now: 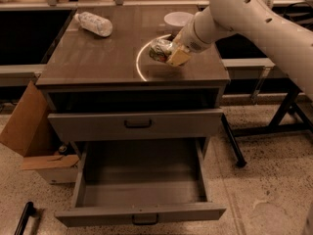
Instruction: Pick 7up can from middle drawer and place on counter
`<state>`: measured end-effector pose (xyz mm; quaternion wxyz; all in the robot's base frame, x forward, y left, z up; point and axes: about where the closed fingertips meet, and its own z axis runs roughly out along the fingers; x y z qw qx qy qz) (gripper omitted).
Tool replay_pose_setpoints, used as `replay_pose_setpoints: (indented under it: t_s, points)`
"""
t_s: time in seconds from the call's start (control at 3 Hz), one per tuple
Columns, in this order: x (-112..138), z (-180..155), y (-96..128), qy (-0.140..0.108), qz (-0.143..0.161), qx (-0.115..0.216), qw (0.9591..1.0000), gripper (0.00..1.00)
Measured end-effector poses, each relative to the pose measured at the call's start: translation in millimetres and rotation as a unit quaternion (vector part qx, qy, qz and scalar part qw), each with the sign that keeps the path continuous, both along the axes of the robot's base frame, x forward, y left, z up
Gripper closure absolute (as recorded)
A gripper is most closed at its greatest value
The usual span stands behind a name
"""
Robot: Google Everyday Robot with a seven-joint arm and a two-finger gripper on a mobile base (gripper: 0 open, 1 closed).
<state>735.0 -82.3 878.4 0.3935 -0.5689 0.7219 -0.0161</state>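
My gripper (168, 53) is over the right half of the counter (98, 58), inside the pale arc line, and is shut on the 7up can (158, 50). The green-and-white can lies tilted in the fingers, its silvery end pointing left, just above or touching the glossy top; I cannot tell which. The middle drawer (139, 214) is pulled wide open below the cabinet front and its inside shows nothing. The drawer above it (137, 125) is shut.
A clear crinkled plastic bottle (95, 23) lies at the counter's back left. A white bowl (177, 19) sits at the back right, just behind my arm. A cardboard box (29, 131) stands on the floor at the left. Black table legs (283, 111) are at the right.
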Motion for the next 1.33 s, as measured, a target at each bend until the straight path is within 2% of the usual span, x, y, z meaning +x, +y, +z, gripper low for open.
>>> replay_pose_setpoints:
  t_s: [0.33, 1.33]
  points:
    - [19, -5, -1, 0.018, -0.016, 0.02, 0.9995, 0.83]
    - [54, -20, 5, 0.055, -0.022, 0.031, 0.9978, 0.13]
